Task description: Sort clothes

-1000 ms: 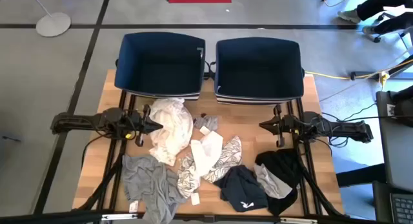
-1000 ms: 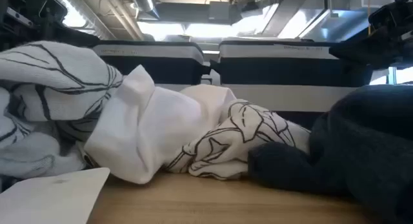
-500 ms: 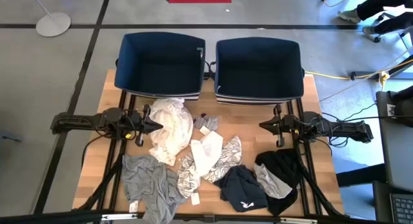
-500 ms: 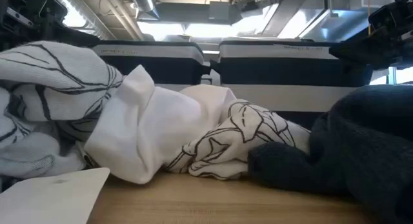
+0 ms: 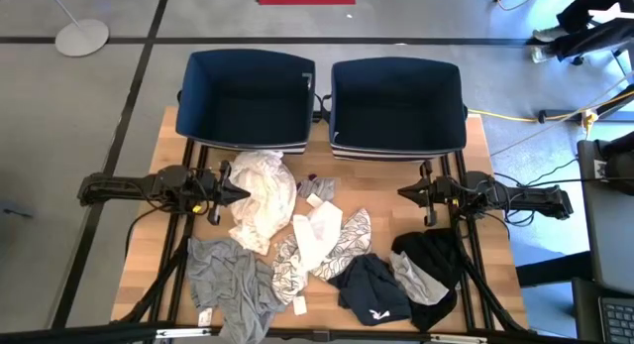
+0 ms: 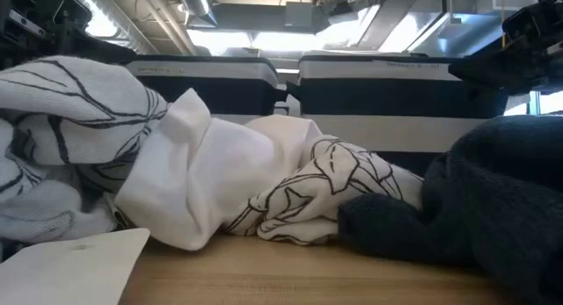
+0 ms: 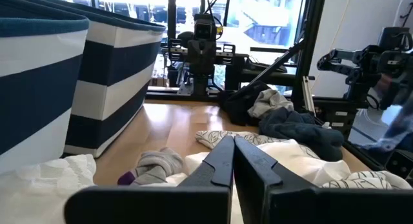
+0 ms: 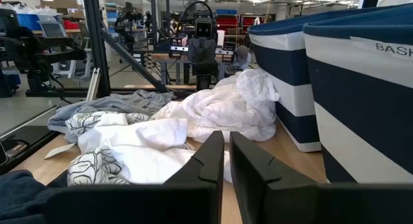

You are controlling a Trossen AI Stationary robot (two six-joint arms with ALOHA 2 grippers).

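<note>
A: While both arms sit parked at the table's sides, note the layout. Left gripper (image 5: 241, 193) points inward, its fingers pressed together on nothing. Right gripper (image 5: 404, 192) mirrors it from the other side; its fingers stand nearly together with only a thin slit between them in the right wrist view, and nothing is gripped.

B: Clothes location?

A: All on the wooden table (image 5: 482, 151), none in the two navy bins (image 5: 248, 76) at the far edge. A crumpled white garment (image 5: 260, 190) lies below the left gripper tips, well clear of them. Small grey socks (image 5: 317, 188) sit centre, just before the bins. A patterned white piece (image 5: 342, 240) and a plain white piece (image 5: 317, 230) overlap mid-table. A grey shirt (image 5: 230, 275) lies near the front left, a navy item (image 5: 371, 289) front centre, a black garment (image 5: 428, 255) front right.

B: Deciding relation for the first pick?

A: Judgement: the white garment is the nearest candidate, and the left arm is plainly closer. Its heap runs lengthwise from the bin side towards the front edge, so crosswise to the gripper's pointing direction. The jaws would need to part, then go down to the garment.

B: Right arm?

A: Its nearest item, the black garment, lies towards the front edge from its tips, well off its line. It would have to swing round.

B: Progress?

A: Sorting not yet begun, judged from the unfilled bins.
</note>
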